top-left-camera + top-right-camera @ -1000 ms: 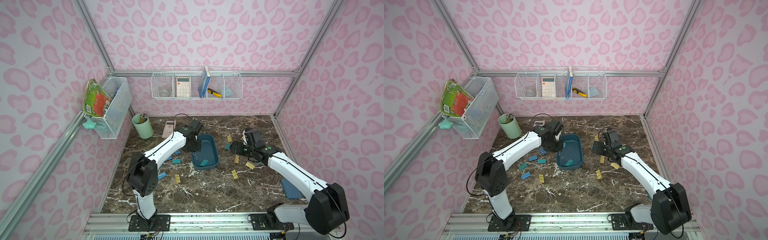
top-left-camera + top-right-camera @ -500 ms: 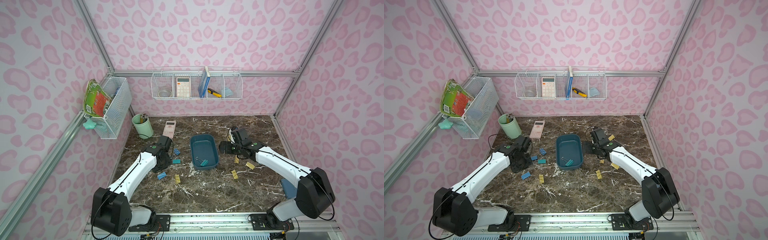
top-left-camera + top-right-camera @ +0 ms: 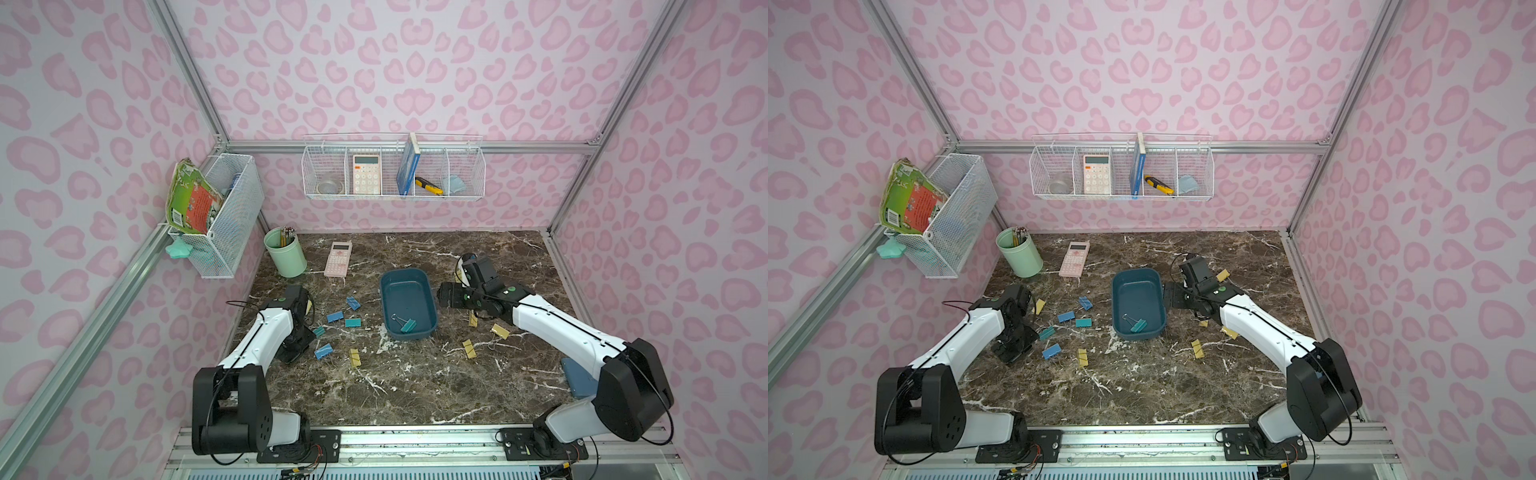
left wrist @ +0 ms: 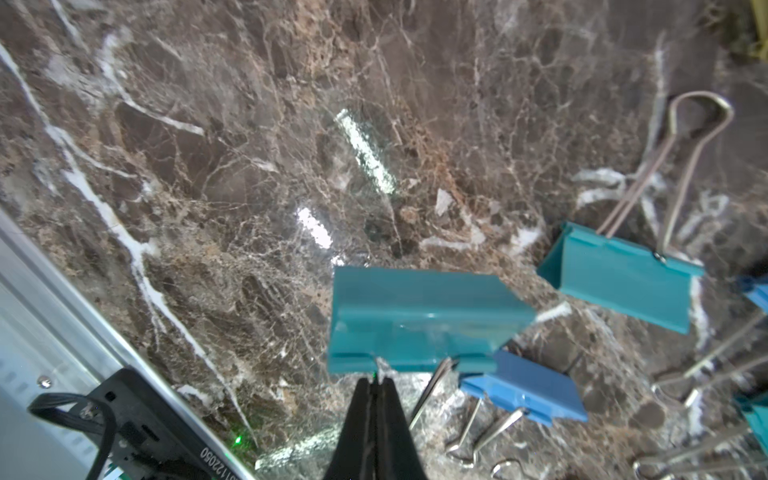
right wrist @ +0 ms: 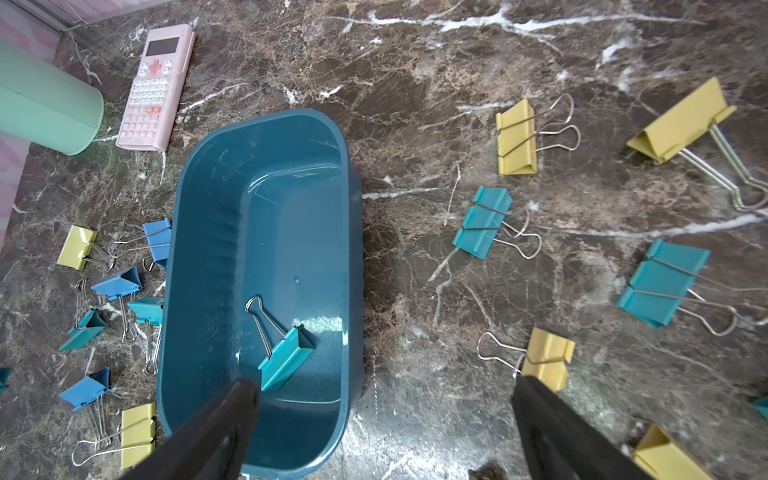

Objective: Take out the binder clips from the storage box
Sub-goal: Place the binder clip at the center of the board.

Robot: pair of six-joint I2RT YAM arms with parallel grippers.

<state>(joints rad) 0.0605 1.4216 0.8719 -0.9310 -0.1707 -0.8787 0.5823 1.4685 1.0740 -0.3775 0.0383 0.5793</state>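
The storage box (image 3: 405, 291) is set near the middle of the counter (image 3: 415, 386) and is seen in both top views (image 3: 1136, 291). Only 1 teal clip (image 3: 408, 325) is found inside it, laid on the floor of the box at the end nearer the arm bases, with its wire handles pointed toward the far end. The same clip (image 5: 286, 357) is shown in the right wrist view. The other binder clips (image 3: 334, 317) are scattered on the counter on both sides of the box. Blue, teal and yellow ones are seen on the left arm's side, yellow and teal ones (image 5: 482, 222) on the right arm's side.

The left tool (image 4: 374, 382) is pointed down at the counter, well apart from the box, among the clips on that side. Its 2 fingers are pressed together, and a pinched clip (image 4: 424, 320), teal, is gripped at the edge where its wire handle comes out. This clip is hidden under the arm in both top views. A second teal clip (image 4: 623, 278) and a blue clip (image 4: 528, 390) are seen just beside it.

The right tool (image 5: 384, 384) is spread wide and nothing is held in it. It is placed just beside the box's wall on the right arm's side (image 3: 441, 296). In the wrist view 1 finger (image 5: 224, 428) is seen over the box, close to the teal clip, and the other by a yellow clip on the counter. Whether the box is touched cannot be told.

A pink calculator (image 3: 338, 259) and a green cup (image 3: 285, 253) are placed toward the far left corner.
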